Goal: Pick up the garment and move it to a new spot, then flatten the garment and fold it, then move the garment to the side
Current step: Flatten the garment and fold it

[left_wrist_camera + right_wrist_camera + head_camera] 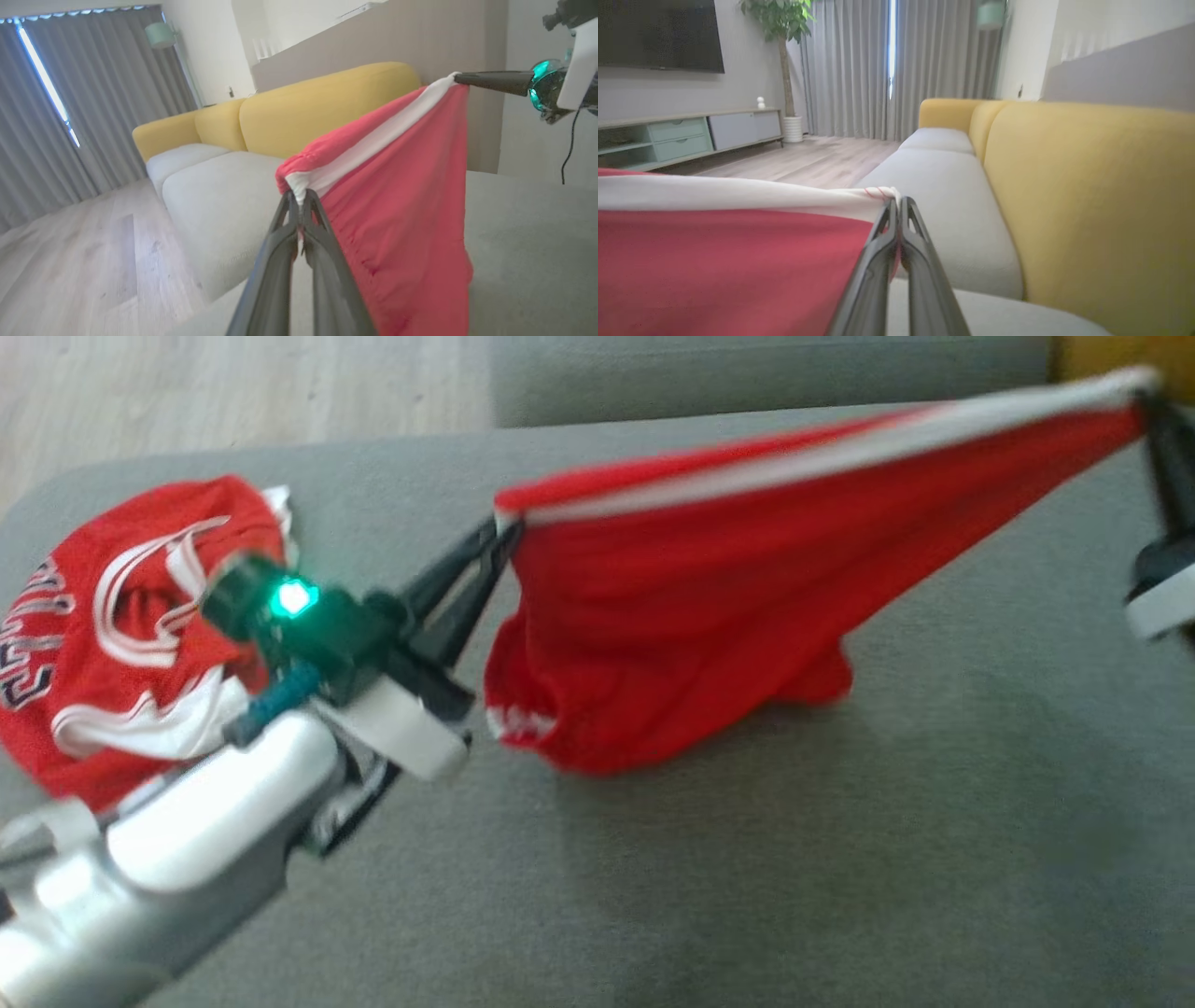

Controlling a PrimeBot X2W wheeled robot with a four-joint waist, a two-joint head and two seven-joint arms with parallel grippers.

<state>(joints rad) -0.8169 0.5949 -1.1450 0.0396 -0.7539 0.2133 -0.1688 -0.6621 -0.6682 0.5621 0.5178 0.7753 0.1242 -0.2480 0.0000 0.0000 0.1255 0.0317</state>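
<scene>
A red garment (691,607) with a white band along its top edge hangs stretched between my two grippers above the grey cushion (840,859); its lower end brushes the cushion. My left gripper (499,537) is shut on the garment's left corner, and the left wrist view shows the same pinch (299,196) on the garment (397,224). At the upper right, my right gripper (1144,397) is shut on the other corner; its wrist view has the fingers (899,205) closed on the white band of the garment (728,261).
A second red jersey (131,625) with white lettering lies crumpled at the cushion's left end, behind my left arm. A yellow-backed sofa (1087,196) with pale seats stands beyond. Wooden floor (70,261) lies past the cushion's edge.
</scene>
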